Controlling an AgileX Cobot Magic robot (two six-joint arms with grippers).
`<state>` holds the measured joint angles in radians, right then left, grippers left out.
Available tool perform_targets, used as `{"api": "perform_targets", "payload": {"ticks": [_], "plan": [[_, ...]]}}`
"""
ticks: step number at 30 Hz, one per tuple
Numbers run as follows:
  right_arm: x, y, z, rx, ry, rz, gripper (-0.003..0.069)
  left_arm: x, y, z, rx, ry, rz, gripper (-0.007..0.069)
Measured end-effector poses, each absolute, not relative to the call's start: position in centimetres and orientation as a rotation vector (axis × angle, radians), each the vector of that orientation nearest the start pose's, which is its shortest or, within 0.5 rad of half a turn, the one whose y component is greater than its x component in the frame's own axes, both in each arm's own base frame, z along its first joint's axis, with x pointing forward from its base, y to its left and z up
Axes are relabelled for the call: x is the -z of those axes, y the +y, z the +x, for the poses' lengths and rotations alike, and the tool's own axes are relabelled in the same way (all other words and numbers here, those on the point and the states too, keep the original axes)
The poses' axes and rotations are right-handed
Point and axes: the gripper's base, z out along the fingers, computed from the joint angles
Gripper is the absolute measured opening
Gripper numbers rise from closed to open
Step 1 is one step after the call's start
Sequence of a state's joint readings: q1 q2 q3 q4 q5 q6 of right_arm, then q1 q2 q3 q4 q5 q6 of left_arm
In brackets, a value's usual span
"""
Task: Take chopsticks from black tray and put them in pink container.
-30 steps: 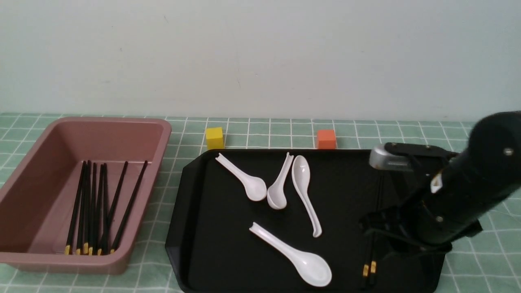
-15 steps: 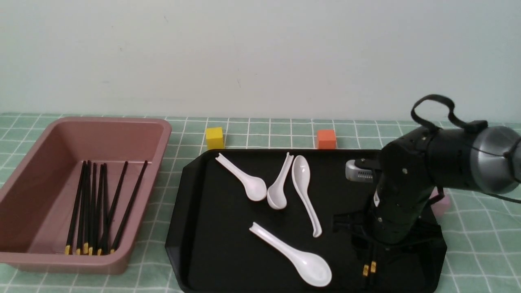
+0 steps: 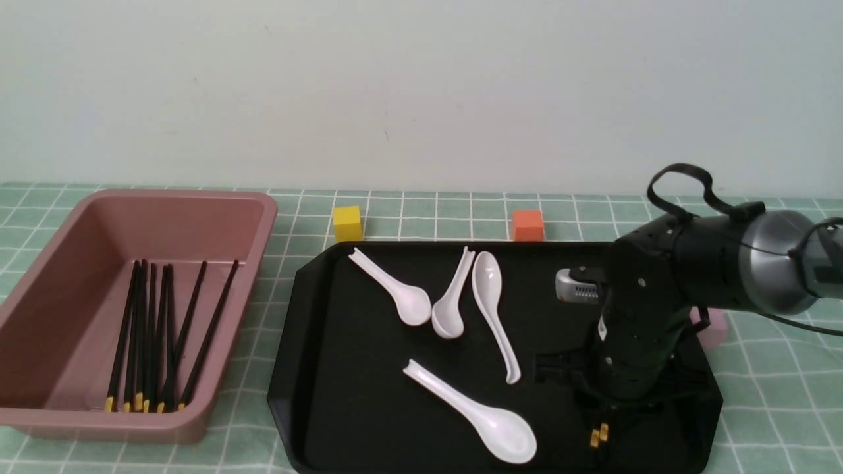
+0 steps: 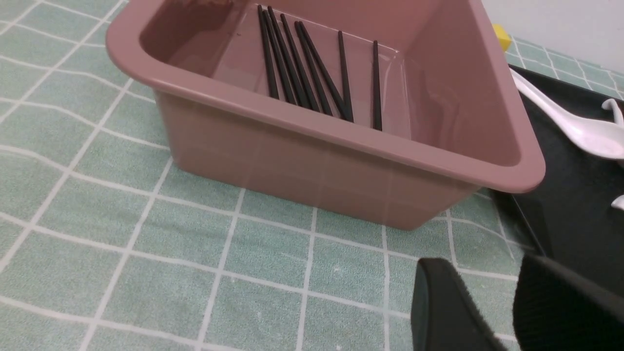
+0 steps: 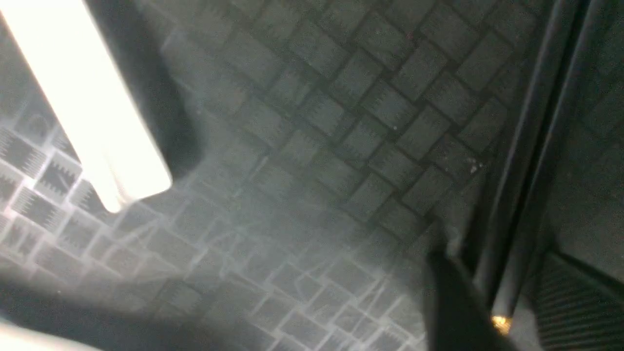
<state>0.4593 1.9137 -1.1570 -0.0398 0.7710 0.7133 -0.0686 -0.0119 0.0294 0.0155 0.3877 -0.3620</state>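
Note:
The black tray [image 3: 369, 408] sits at centre right. A pair of black chopsticks [image 3: 599, 434] lies near its right end, yellow bands toward me. My right gripper [image 3: 602, 411] is down on the tray over them. In the right wrist view the chopsticks [image 5: 531, 195] run between the two fingers of the right gripper [image 5: 507, 312], with a small gap still showing at one side. The pink container [image 3: 257, 217] stands at the left and holds several chopsticks [image 3: 158, 336]. My left gripper [image 4: 502, 312] hovers low beside the pink container [image 4: 341, 141], open and empty.
Several white soup spoons lie on the tray, the nearest one [image 3: 481, 415] just left of the right gripper. A yellow cube [image 3: 347, 223] and an orange cube [image 3: 527, 225] sit behind the tray. A pale pink cube [image 3: 714, 332] peeks out behind the right arm.
The right arm swung in from the right and came down over the tray's chopsticks, then shifted slightly. The chopsticks have stayed in place.

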Motion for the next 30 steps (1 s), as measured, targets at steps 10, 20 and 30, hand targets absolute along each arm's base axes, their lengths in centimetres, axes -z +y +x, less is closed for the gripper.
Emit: {"api": "perform_targets", "payload": {"ticks": [10,20,30], "plan": [[-18.4,14.9,30.7,-0.088,2.978,0.181,0.0138,-16.9,-0.3,5.2,0.278,1.879,-0.268,0.0238],[-31.6,18.5,30.4,-0.572,2.647,-0.021,0.0138,-16.9,-0.3,5.2,0.278,1.879,-0.268,0.0238],[-32.5,34.2,28.9,-1.118,2.283,-0.509,0.0138,-16.9,-0.3,5.2,0.278,1.879,-0.268,0.0238]]}}
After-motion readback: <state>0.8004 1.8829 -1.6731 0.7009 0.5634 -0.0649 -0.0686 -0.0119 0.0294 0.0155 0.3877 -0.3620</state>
